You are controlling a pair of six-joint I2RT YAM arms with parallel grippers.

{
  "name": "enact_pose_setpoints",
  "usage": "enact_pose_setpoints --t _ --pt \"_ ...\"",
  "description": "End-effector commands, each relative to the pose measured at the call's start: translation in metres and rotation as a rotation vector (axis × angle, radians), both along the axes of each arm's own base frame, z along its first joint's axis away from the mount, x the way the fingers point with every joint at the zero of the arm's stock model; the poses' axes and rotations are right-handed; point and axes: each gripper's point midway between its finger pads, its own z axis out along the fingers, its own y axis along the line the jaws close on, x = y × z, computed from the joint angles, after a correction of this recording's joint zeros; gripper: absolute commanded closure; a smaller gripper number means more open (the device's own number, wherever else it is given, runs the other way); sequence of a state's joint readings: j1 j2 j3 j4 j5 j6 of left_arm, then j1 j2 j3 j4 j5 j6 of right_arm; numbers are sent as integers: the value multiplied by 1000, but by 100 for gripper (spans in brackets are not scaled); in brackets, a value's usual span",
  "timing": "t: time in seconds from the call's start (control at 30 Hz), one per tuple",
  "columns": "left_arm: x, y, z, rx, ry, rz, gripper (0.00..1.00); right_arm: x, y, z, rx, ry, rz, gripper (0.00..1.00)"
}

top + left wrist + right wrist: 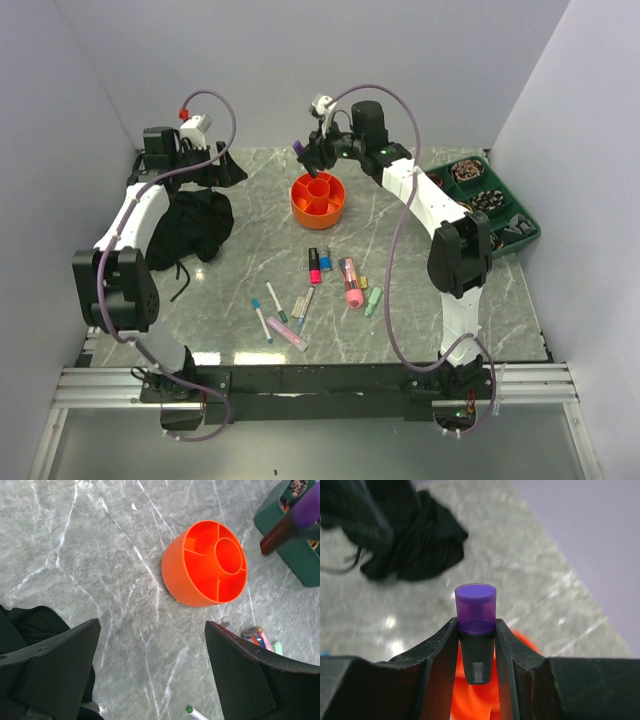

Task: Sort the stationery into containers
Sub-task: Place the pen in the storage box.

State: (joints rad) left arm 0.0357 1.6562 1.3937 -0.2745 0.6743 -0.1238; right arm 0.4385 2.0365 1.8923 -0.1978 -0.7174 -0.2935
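Grips purple marker (476,605) in right gripper (476,624) over orange holder (175,575). Hangs left gripper (151,627) wide open, empty, above table (100,555).

The top external camera sits high above and behind the arm bases. It looks down and forward over the whole table (250,255), with the bases at 6 o'clock and the back wall at 12. It is the farthest view.

The left wrist camera looks steeply down at the marble from mid height, with the left gripper's fingers (55,675) framing the lower corners.

The right wrist camera is nearest. It looks along the right gripper's fingers (437,655), with the background blurred.

All three views share the orange holder (318,218) and the purple-capped marker (299,148). The black cloth (195,225) also shows in all three, at 10 o'clock overhead. The green tray (292,562) shows at 2 o'clock from the left wrist.
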Motion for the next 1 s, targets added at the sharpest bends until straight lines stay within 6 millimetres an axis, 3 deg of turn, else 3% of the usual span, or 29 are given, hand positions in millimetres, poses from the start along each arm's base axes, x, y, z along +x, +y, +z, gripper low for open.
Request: enact_pose_setpoints --t 0.0,0.3,0.33,0.4,0.67,0.97 --pt "15 -9 18 16 -80 -52 7 38 16 51 193 -142 -50 100" --pt "27 -13 4 28 -39 -52 6 81 15 12 156 -167 -128 100" --pt "26 -24 1 28 -32 -75 6 84 15 10 155 -165 -136 100" --pt "28 -24 2 32 -35 -68 6 91 14 2 148 -159 -157 100" --pt "32 -27 -7 50 -20 -61 6 91 11 -34 102 -131 -164 100" --pt "35 -25 -13 67 -16 -47 5 83 5 -60 69 -77 -164 100"
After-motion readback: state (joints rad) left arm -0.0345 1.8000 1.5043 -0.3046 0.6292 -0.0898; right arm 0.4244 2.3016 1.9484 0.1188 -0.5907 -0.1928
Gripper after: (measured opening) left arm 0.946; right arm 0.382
